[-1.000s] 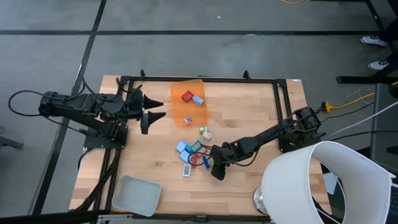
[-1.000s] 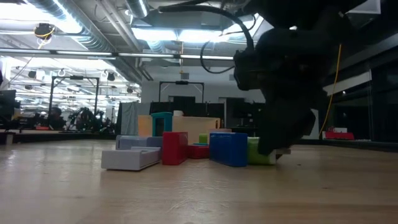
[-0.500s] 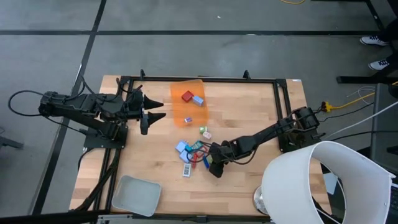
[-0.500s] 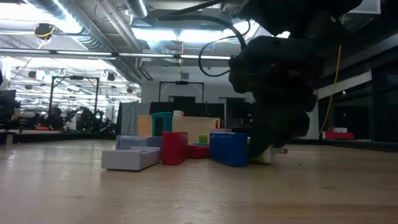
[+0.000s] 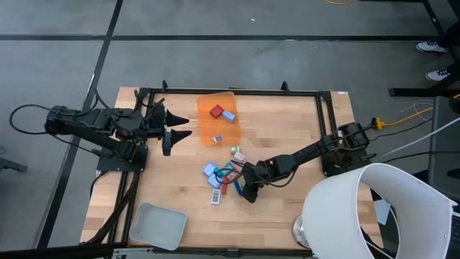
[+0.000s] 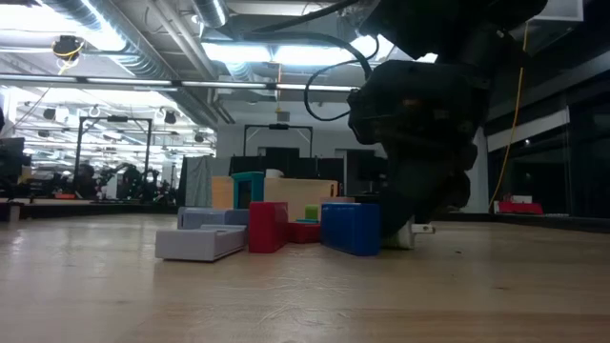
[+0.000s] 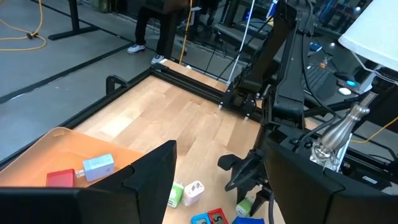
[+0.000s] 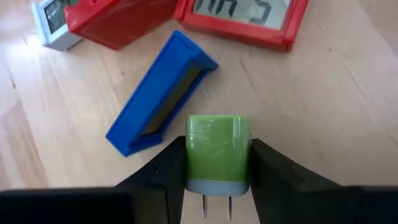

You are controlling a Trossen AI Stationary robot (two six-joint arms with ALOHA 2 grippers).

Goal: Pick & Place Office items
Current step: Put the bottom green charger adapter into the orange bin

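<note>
The office items lie in a small pile [image 5: 223, 176] mid-table: blue, red, teal and white pieces, which the low view shows as a row [image 6: 286, 227]. My right gripper [image 5: 246, 190] reaches in from the right and is shut on a green plug-shaped piece [image 8: 217, 149] at the pile's near-right end. A blue bar [image 8: 161, 93] and red flat pieces [image 8: 242, 18] lie just beyond it. My left gripper [image 5: 183, 126] waits open beside the orange bin [image 5: 217, 119]. My right gripper pinches the green plug piece by its two side faces [image 8: 194, 155], one finger [image 8: 168, 171] on each side. The fingers slant down from the table's right side. The grey pronged end [image 8: 214, 200] points back toward the wrist, and in the low view this end [image 6: 410, 233] sits at table level.
The orange bin holds a red block [image 5: 215, 111] and a pale blue piece [image 5: 228, 115], with another small piece [image 5: 217, 138] near its front. A pale grey tray [image 5: 157, 224] sits at the near left. A white lamp shade [image 5: 374, 212] overhangs the near right corner. A black frame [image 5: 237, 92] edges the table.
My right gripper has shifted slightly toward the table's left edge, closer into the pile, and has closed on the green piece. In the low view the green piece's body has become hidden behind the gripper and the blue block.
</note>
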